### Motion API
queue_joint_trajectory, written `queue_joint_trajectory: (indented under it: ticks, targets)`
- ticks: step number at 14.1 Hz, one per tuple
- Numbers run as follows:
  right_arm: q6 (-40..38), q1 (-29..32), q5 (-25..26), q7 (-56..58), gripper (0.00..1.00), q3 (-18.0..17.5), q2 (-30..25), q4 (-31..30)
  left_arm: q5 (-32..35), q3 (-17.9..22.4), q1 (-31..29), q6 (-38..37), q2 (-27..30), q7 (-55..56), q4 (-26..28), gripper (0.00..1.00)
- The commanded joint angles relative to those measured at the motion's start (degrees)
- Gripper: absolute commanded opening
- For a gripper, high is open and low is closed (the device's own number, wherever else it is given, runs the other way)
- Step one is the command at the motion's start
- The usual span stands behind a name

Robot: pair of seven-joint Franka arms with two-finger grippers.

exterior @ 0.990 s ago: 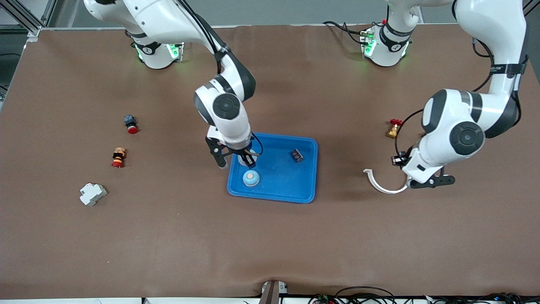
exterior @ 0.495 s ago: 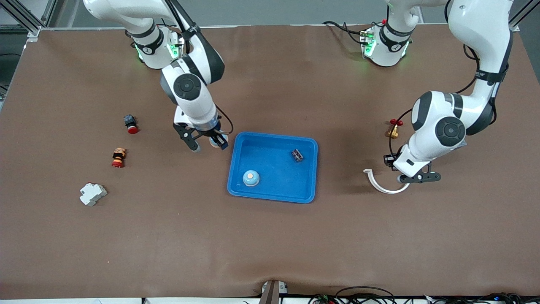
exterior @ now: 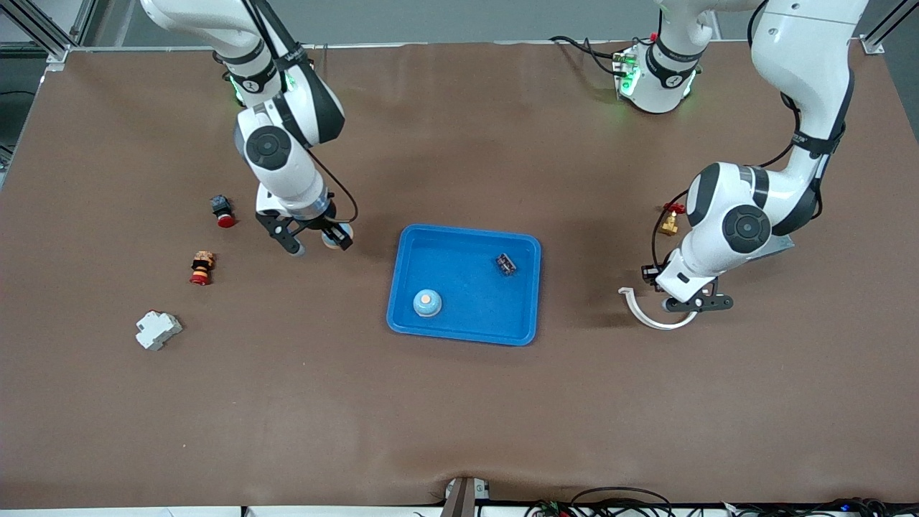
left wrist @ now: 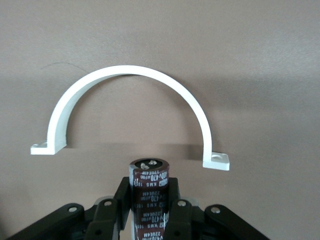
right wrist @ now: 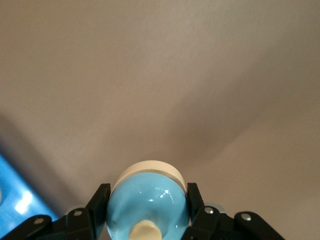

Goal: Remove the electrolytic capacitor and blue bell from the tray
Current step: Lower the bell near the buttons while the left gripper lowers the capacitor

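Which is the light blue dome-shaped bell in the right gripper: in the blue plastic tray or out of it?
Out. The right gripper holds the light blue dome-shaped bell over bare brown table, beside the blue plastic tray.

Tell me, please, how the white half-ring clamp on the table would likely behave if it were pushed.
The white half-ring clamp looks like thin moulded plastic, so probably light and apt to slide. It lies flat on the table, so it should skid or pivot, not roll. Its open arc might flex slightly.

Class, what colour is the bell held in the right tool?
Light blue bell with a cream base and button, clearest in the right wrist view.
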State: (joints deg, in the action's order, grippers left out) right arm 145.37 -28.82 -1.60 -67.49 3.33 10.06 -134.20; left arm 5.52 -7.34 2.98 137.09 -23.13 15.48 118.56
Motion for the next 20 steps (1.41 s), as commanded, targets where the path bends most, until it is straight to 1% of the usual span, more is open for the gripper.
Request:
queue_joint_trajectory:
  ticks: [1, 5, 7, 11, 12, 13, 14, 15, 16, 19, 20]
  targets:
    - [4.1, 4.9, 0.5, 6.8, 0.00, -0.9, -2.2, -5.3, 2.5, 0.0, -0.2, 1.2, -1.0, -0.3, 0.2, 0.03]
    - [5.1, 8.8, 0.5, 12.4, 0.00, -0.9, -1.6, -6.9, 4.4, 0.0, -0.1, 1.4, -3.5, -0.3, -0.3, 0.03]
    - [8.2, 10.5, 0.5, 14.7, 0.00, -0.9, -0.9, -8.3, 4.7, 0.0, -0.2, 1.4, -3.7, -0.3, -0.3, 0.03]
    - [11.1, 12.8, 0.5, 15.8, 0.00, -0.9, 2.8, -8.2, 4.7, 0.0, -0.3, 1.4, -4.5, -0.5, -0.6, 0.03]
    - [12.2, 13.7, 0.5, 16.8, 0.00, -0.9, 3.8, -8.2, 4.7, 0.0, -0.2, 1.4, -4.5, -0.5, -0.6, 0.05]
    - [13.6, 14.5, 0.5, 17.4, 0.00, -0.9, 5.3, -8.1, 4.7, 0.0, -0.2, 1.4, -4.6, -0.5, -0.6, 0.15]
    - [15.1, 14.8, 0.5, 17.5, 0.00, -1.0, 6.6, -8.0, 4.6, 0.0, -0.1, 1.4, -4.6, -0.5, -0.8, 0.40]
    - [15.9, 15.2, 0.5, 17.5, 0.00, -1.0, 7.9, -7.8, 4.6, 0.0, 0.0, 1.4, -4.6, -0.5, -0.9, 0.72]
    - [16.1, 15.6, 0.5, 17.5, 0.00, -1.0, 8.7, -7.7, 4.6, 0.0, 0.1, 1.3, -4.5, -0.4, -0.9, 1.00]
    - [16.1, 16.0, 0.1, 17.2, 0.00, -1.0, 9.5, -7.2, 4.6, -0.1, -0.2, 0.6, -3.5, 0.4, -1.4, 1.00]
    - [15.9, 16.3, 0.1, 17.0, 0.40, -1.0, 9.5, -6.8, 4.5, -0.1, 0.0, -0.5, -2.8, 0.7, -1.9, 1.00]
